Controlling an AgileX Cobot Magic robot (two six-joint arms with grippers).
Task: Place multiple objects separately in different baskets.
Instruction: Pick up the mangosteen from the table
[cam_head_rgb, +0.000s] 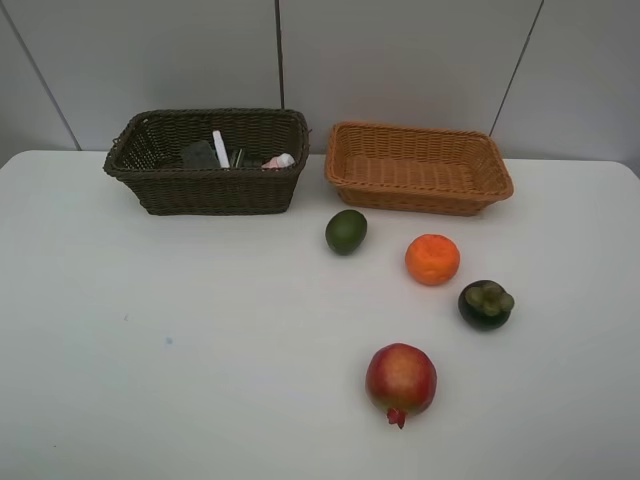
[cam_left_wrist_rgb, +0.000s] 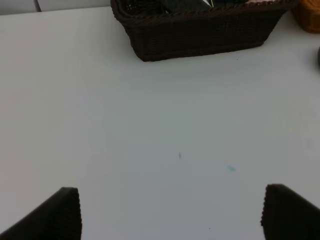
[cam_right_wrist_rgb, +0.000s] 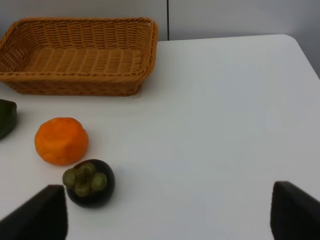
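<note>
Left gripper (cam_left_wrist_rgb: 170, 215) and right gripper (cam_right_wrist_rgb: 170, 215) seen only in wrist views, fingers spread wide over table (cam_head_rgb: 200, 350). Pomegranate (cam_head_rgb: 401, 380) shown only from above: red, nearest, crown pointed at near edge. Mangosteen (cam_head_rgb: 486, 303), orange (cam_head_rgb: 432, 259), green fruit (cam_head_rgb: 346, 231) laid beyond it. Tan basket (cam_head_rgb: 420, 200) set farthest, beside dark basket (cam_head_rgb: 215, 192). White marker (cam_head_rgb: 220, 148) held in dark basket, long axis near-to-far.
</note>
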